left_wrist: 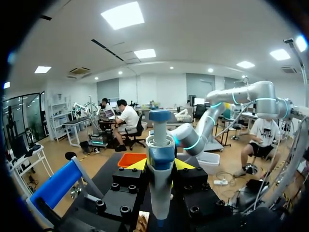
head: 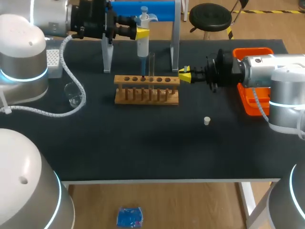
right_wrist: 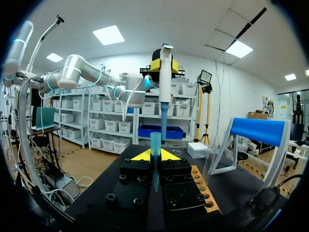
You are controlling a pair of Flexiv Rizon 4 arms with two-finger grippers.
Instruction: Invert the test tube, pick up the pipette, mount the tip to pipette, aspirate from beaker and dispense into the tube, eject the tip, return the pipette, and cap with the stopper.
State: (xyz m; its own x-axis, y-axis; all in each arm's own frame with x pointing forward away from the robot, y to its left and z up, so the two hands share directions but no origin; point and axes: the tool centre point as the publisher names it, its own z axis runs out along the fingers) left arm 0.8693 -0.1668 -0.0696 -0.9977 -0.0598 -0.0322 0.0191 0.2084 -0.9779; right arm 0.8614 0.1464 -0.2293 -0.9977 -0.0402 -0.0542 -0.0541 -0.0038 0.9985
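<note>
Right tool [right_wrist: 154, 154] clamped on the pipette tip [right_wrist: 155, 144], upright, open end up. Beyond it and higher, the pipette [right_wrist: 164, 92] hangs vertical, nose down, gripped in the left tool [left_wrist: 160, 165]. Axes parallel but not yet in line, I'd say: the nose sits just aside of the mouth.

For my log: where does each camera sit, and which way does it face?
Head view: above and behind, looking down on the table; left arm and right arm enter from the sides.
Left wrist view: along the left gripper, shut on the pipette, toward the right arm.
Right wrist view: along the right gripper, shut on the blue tip, toward the left arm.
Shared: all three show the pipette.
</note>
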